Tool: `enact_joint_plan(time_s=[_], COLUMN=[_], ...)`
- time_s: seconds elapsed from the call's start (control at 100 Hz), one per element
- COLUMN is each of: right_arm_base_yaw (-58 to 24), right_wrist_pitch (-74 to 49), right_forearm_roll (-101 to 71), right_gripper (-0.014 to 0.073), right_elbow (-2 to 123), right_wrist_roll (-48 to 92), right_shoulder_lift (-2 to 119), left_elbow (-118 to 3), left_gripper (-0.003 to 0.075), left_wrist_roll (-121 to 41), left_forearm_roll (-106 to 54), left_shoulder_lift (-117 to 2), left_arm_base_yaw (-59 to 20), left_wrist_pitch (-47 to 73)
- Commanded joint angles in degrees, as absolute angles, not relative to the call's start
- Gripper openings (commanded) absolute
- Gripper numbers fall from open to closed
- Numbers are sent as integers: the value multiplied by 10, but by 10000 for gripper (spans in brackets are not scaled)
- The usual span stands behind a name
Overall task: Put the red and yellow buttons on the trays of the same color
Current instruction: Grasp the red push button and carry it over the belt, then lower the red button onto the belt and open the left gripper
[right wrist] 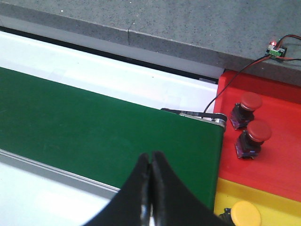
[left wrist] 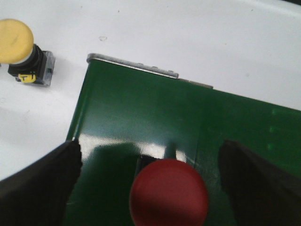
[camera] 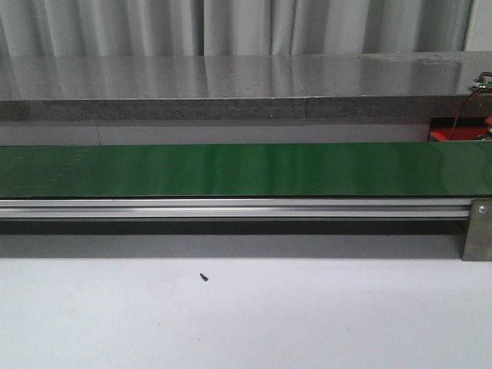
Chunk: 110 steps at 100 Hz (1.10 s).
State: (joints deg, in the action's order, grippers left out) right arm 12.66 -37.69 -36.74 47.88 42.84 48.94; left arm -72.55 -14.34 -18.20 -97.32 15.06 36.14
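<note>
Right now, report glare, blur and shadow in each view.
Front view: soft glare streaks on the green belt. Left wrist view: red button blurred, open fingers dark and out of focus, a shadow behind the button. Right wrist view: sharp, shut fingertips slightly soft.

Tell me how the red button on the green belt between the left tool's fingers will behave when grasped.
The red button looks rigid, so it should not deform. Its wide domed cap over a narrower dark body suggests it is top-heavy and could tip if nudged. The glossy green belt may let it slide.
</note>
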Motion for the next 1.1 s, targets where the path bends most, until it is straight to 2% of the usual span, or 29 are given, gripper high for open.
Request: enact_joint_plan(time_s=[0.0,0.24,0.5,0.76,0.97,1.09], right_arm_base_yaw=[125,125,125,125,125,125], right_wrist_pitch=[-351,-351,-351,-351,-351,-351], right_forearm_roll=[-388,-388,-388,-388,-388,-388], right_gripper=[-68,-68,-68,-68,-68,-68], right_elbow=[496,496,496,496,496,496], right_wrist_roll=[434,434,434,434,434,434], right_shoulder_lift=[488,488,488,488,488,488], left_elbow=[-749,-796,-818,-820,-824,-857], left_gripper=[662,662,662,662,662,661], left_wrist_roll=[-145,-147,-147,-143,-143,-143], left_forearm_roll=[-201,-187,-180,-161,-158,-153], left_shoulder_lift=[-927,-897,-900,-952,-1002,-1039], left_arm_base_yaw=[149,157,233,312,332,335], left_wrist_pitch=[341,344,303,272,227,240])
